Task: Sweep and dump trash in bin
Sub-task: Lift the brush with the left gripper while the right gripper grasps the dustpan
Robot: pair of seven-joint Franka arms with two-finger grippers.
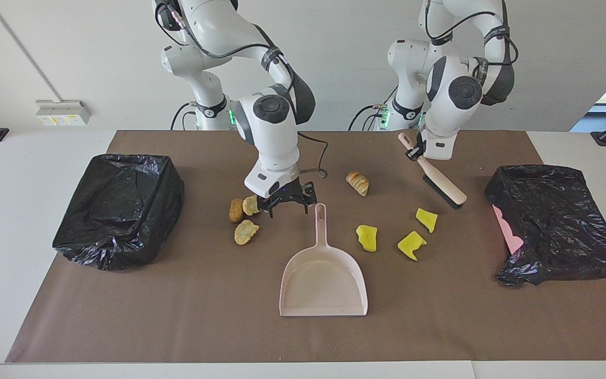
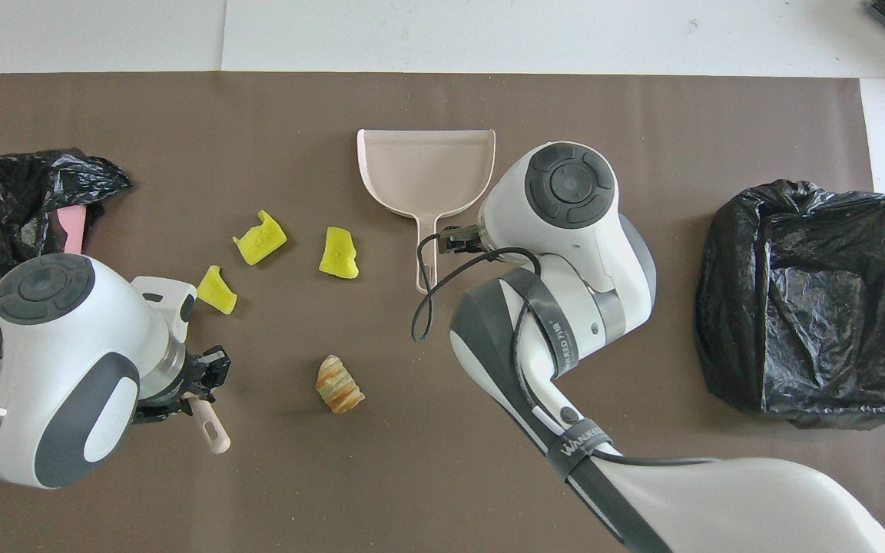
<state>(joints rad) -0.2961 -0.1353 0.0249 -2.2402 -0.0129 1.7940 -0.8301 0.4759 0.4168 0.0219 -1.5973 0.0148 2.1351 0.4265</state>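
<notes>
The pink dustpan [image 1: 324,276] lies flat on the brown mat, its handle [image 1: 320,221] toward the robots; it also shows in the overhead view [image 2: 427,169]. My right gripper [image 1: 288,206] is open, well above the mat near the handle's tip, touching nothing; the overhead view shows it too [image 2: 459,238]. My left gripper [image 1: 415,152] is shut on the wooden brush [image 1: 442,187], held tilted with its bristles down near the mat. Three yellow scraps [image 1: 367,238] [image 1: 411,245] [image 1: 426,219] lie between dustpan and brush. One brown lump [image 1: 358,182] lies nearer the robots. Three brown lumps [image 1: 245,231] lie by the right gripper.
A black-bagged bin [image 1: 119,210] stands at the right arm's end of the table, also in the overhead view [image 2: 803,299]. A second black bag over a pink bin [image 1: 555,221] lies at the left arm's end. The right arm's cable [image 2: 427,307] hangs above the mat.
</notes>
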